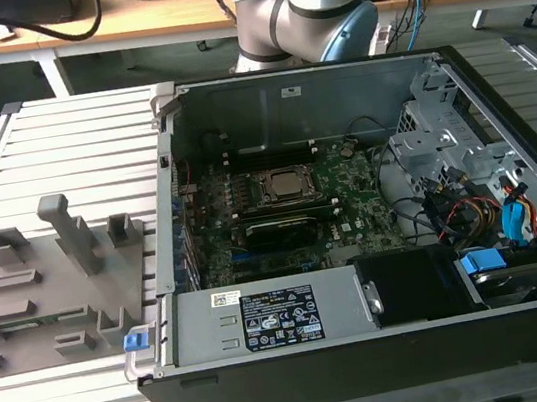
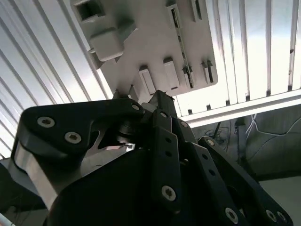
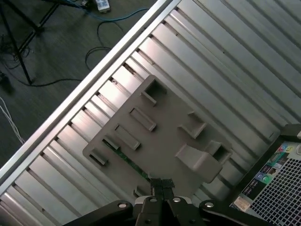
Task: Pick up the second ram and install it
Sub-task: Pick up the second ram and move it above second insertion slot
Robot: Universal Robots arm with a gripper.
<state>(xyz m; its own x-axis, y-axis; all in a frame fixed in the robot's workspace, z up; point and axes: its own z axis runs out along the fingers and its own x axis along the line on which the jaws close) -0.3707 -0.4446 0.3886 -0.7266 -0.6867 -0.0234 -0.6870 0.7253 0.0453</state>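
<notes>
The second ram (image 3: 126, 159) shows as a thin green strip lying in a slot of the grey holder plate (image 3: 164, 134), which rests on the slatted table. In the first wrist view my gripper (image 3: 162, 184) hangs well above the plate's edge. Its fingertips are pressed together with nothing between them, and they cover the strip's near end. In the second wrist view the black fingers (image 2: 162, 122) point at the same holder plate (image 2: 150, 42). The open computer case (image 1: 331, 80), with its green motherboard (image 1: 354, 198), lies to the exterior view's right of the holder plate (image 1: 20, 299).
Upright grey posts (image 1: 69, 231) stand on the holder plate. The arm's base (image 1: 295, 5) rises behind the case. A power supply (image 1: 276, 316) and bundled cables (image 1: 472, 211) fill the case's near and right parts. A desk with cables stands behind.
</notes>
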